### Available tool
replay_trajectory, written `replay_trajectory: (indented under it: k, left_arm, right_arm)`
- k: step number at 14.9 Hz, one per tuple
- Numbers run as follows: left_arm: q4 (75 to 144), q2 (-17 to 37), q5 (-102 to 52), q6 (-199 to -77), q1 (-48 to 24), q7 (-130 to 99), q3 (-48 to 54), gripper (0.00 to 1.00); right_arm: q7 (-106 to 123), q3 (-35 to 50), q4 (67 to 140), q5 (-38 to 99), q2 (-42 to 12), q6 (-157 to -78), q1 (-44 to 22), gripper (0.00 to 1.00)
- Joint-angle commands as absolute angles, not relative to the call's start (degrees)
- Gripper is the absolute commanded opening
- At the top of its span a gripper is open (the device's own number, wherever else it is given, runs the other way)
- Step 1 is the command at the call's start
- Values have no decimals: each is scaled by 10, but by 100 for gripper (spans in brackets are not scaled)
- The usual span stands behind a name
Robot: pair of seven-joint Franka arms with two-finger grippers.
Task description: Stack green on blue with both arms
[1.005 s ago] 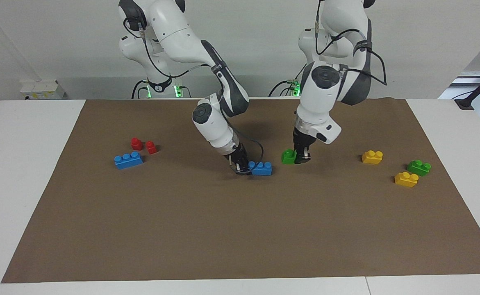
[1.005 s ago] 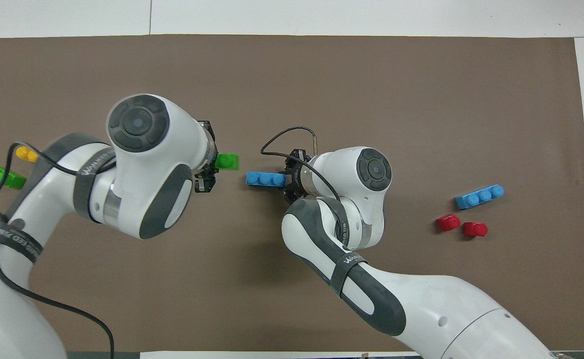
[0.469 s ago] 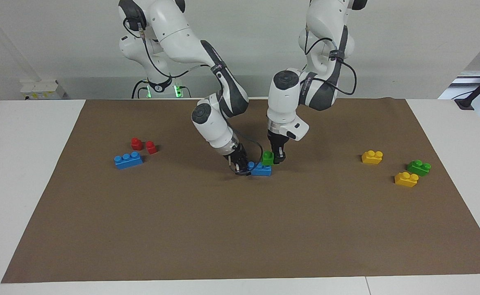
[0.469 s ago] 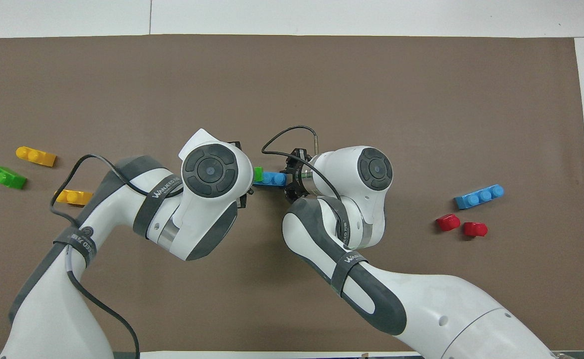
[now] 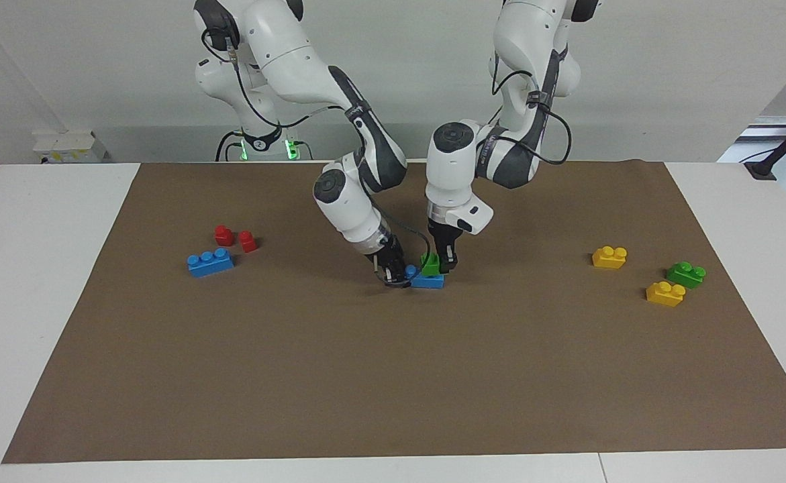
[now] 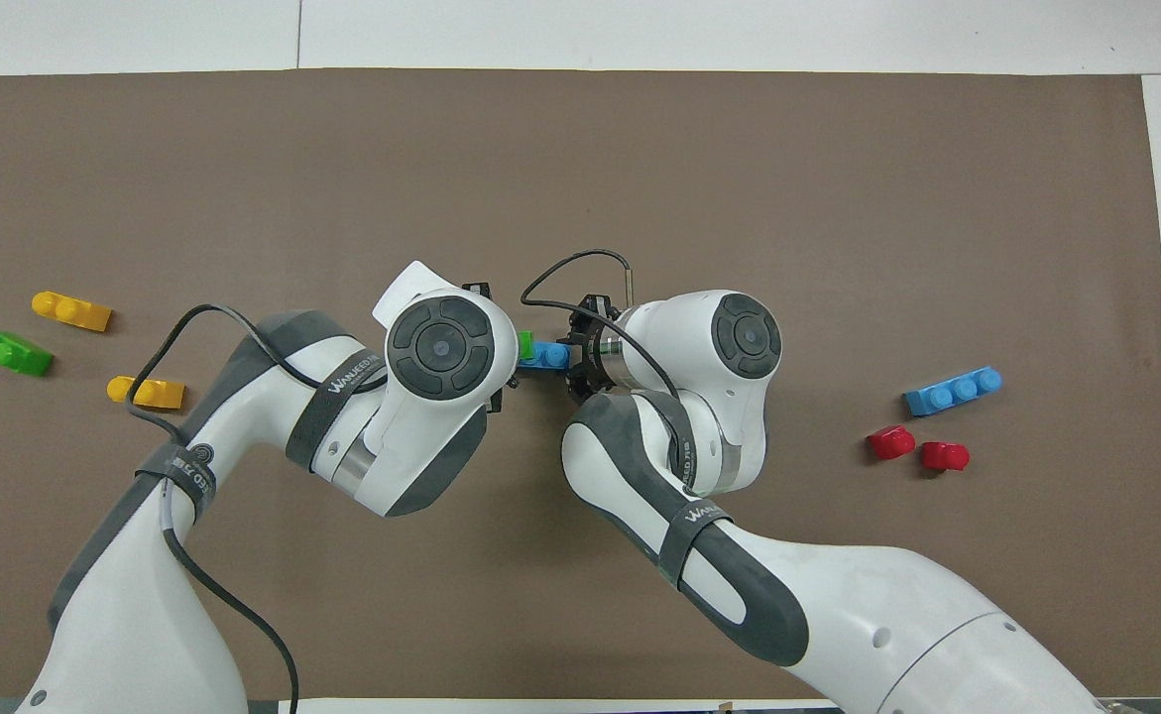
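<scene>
My left gripper (image 5: 441, 263) is shut on a small green brick (image 5: 430, 264) and holds it just above a long blue brick (image 5: 426, 280) in the middle of the brown mat. My right gripper (image 5: 393, 274) is shut on that blue brick's end toward the right arm's base and holds it on the mat. In the overhead view only slivers of the green brick (image 6: 524, 344) and the blue brick (image 6: 546, 355) show between the two wrists. A second green brick (image 5: 686, 274) and a second blue brick (image 5: 210, 261) lie apart at the mat's two ends.
Two yellow bricks (image 5: 609, 257) (image 5: 664, 293) lie beside the second green brick toward the left arm's end. Two small red bricks (image 5: 223, 235) (image 5: 248, 241) lie just nearer the robots than the second blue brick. The brown mat (image 5: 393, 376) covers the table.
My left gripper has carried the green brick sideways from beside the blue brick to just above it and lowered it. My right gripper has stayed on the blue brick.
</scene>
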State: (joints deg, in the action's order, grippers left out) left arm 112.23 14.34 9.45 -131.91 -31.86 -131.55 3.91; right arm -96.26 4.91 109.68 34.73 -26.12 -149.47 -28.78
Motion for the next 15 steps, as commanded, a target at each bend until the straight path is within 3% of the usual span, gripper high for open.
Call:
replay_trajectory:
  k: [1, 15]
  left_arm:
    - [1128, 150, 108, -1322, -337, -1336, 29, 0]
    - [1126, 168, 167, -1333, -334, -1385, 28, 0]
  right_arm:
    - [-941, 51, 1104, 367, -258, -1507, -286, 0]
    - [-941, 51, 1104, 367, -258, -1506, -283, 0]
